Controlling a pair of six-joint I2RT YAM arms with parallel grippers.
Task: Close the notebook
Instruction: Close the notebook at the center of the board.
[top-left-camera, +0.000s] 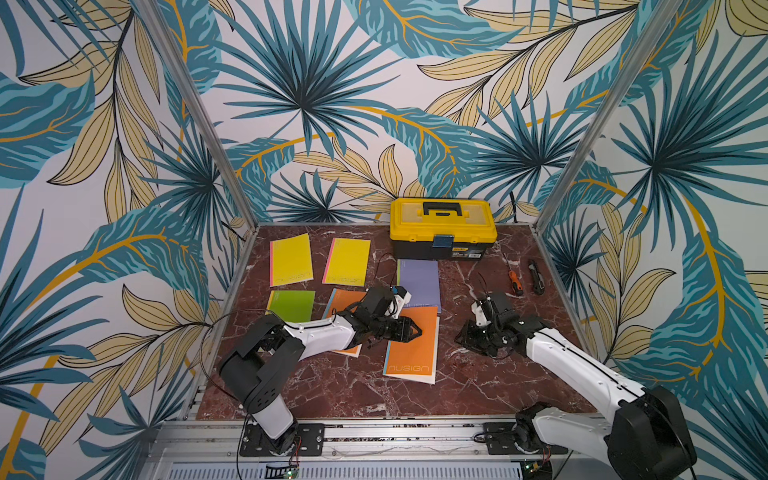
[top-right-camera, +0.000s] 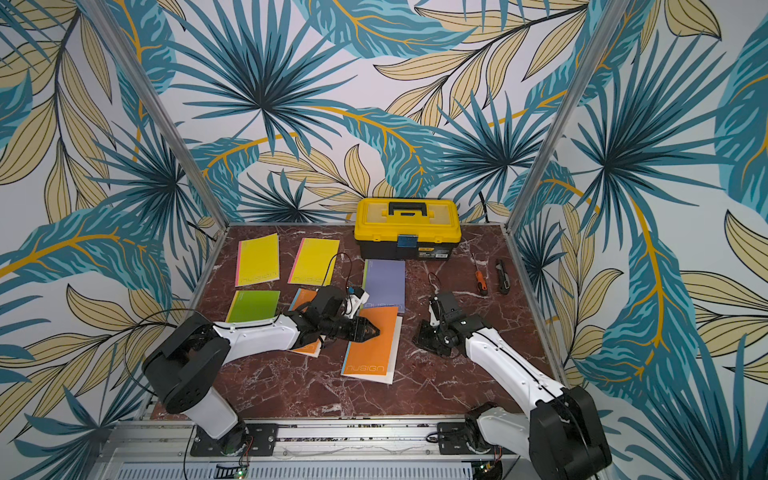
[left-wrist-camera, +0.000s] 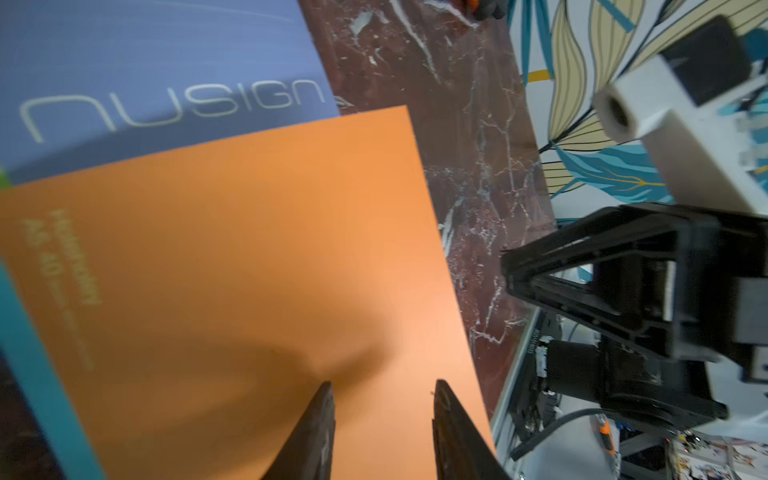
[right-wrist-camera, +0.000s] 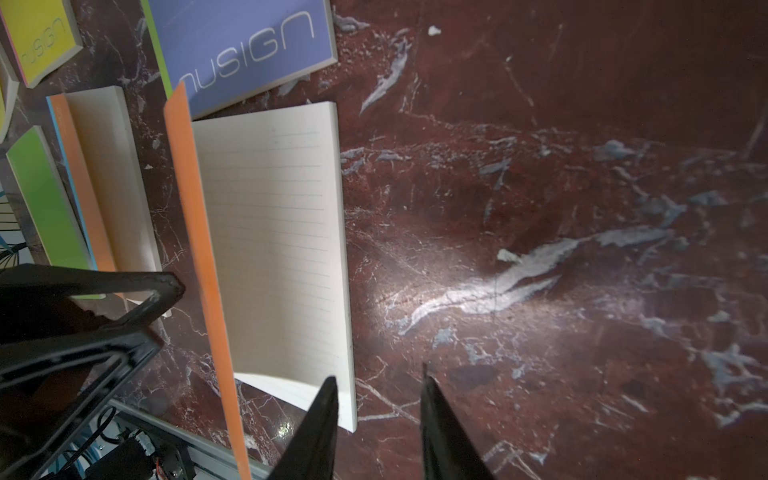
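Near edge of bench (top-left-camera: 374, 399) first. The left end effector (top-left-camera: 411, 331) hangs over the orange notebook (top-left-camera: 415, 361), which lies mid-bench, nearest of the books. Its jaws are part open with a clear gap and nothing between them. The left wrist view puts both tips just above the cover (left-wrist-camera: 232, 257); I cannot confirm contact. The right end effector (right-wrist-camera: 378, 386) sits low beside the notebook's free edge, likewise part open and empty, one tip just beside the pages (right-wrist-camera: 274, 232). From that side the cover shows as a thin raised strip with lined paper under it, so I judge the closing unfinished. To do it well, let the left tips press the cover down flat, stroking from spine toward free edge. Go lightly so the book does not slide, and keep the right end effector clear of the landing edge. The thin card will likely spring back up if let go early. The spine is partly hidden under the left end effector in both top views, and the left wrist view is blurred. I cannot tell whether the far end overlaps or only meets the purple book (top-left-camera: 419, 282). The left arm (top-left-camera: 320, 332) covers most of a second orange book (top-left-camera: 338, 303), open or shut unclear. At the back, the toolbox (top-left-camera: 442, 228) latch is unreadable.
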